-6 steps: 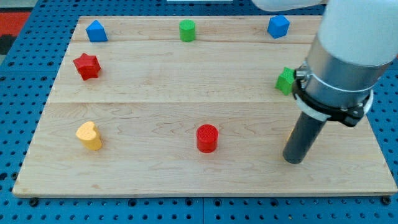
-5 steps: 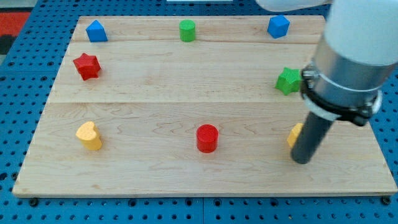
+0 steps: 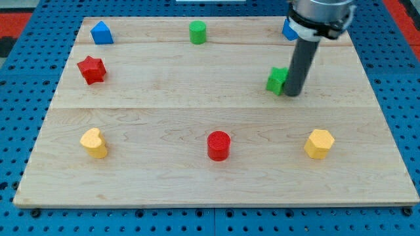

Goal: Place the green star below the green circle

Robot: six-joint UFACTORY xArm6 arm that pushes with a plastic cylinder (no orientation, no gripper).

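The green star (image 3: 276,80) lies on the wooden board (image 3: 164,177) right of centre, partly hidden by my rod. My tip (image 3: 293,93) touches the star's right side. The green circle (image 3: 197,31) stands near the view's top edge, left of and above the star.
A blue block (image 3: 101,32) sits at the top left and another blue block (image 3: 288,29) at the top right behind the rod. A red star (image 3: 92,69) is at the left, a yellow heart (image 3: 94,142) lower left, a red cylinder (image 3: 218,145) bottom centre, a yellow hexagon (image 3: 319,143) lower right.
My rod moved from the lower right, by the yellow hexagon, up to the green star's right side. The star has shifted left and slightly up. The yellow hexagon is now uncovered.
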